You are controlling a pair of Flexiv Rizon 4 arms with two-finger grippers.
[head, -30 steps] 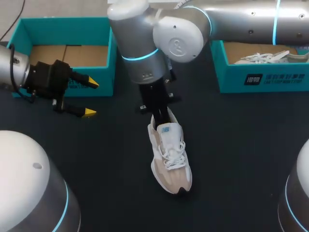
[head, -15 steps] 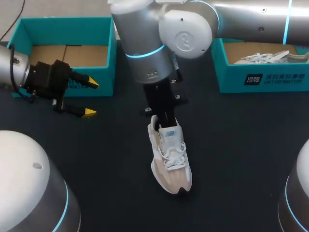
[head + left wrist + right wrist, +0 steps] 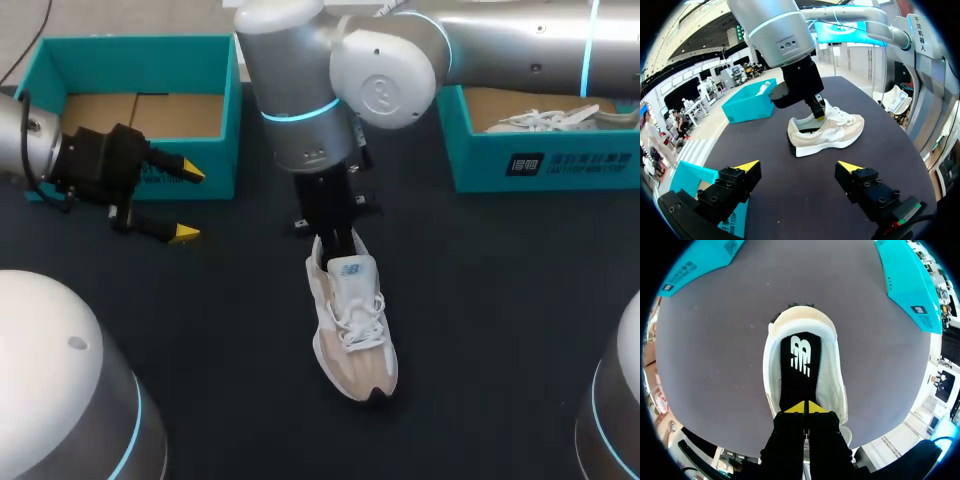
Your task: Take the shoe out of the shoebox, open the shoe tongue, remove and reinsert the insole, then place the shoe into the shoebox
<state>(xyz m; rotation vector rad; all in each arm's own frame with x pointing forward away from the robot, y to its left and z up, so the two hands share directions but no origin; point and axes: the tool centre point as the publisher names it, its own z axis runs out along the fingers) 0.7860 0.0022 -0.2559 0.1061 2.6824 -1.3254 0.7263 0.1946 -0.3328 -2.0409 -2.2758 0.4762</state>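
Observation:
A beige and white shoe (image 3: 355, 340) stands upright on the dark table's middle, toe toward the front edge. My right arm reaches in past the middle, and its gripper (image 3: 336, 243) points down into the shoe's opening behind the tongue. In the right wrist view the gripper (image 3: 804, 407) has its yellow tips pressed together, shut, right over the black insole (image 3: 800, 365) that lies flat inside the shoe (image 3: 830, 385). My left gripper (image 3: 190, 203) hovers open at the left, in front of the empty teal shoebox (image 3: 130, 50). The shoe (image 3: 827, 132) lies well ahead of its fingers (image 3: 747, 165).
A second teal shoebox (image 3: 540, 165) at the back right holds another white shoe (image 3: 545, 118). Bare dark table surrounds the shoe on all sides. My two arm bases fill the front corners.
My right arm's wrist has shifted slightly to the right above the shoe. The shoe and my left arm have stayed where they were.

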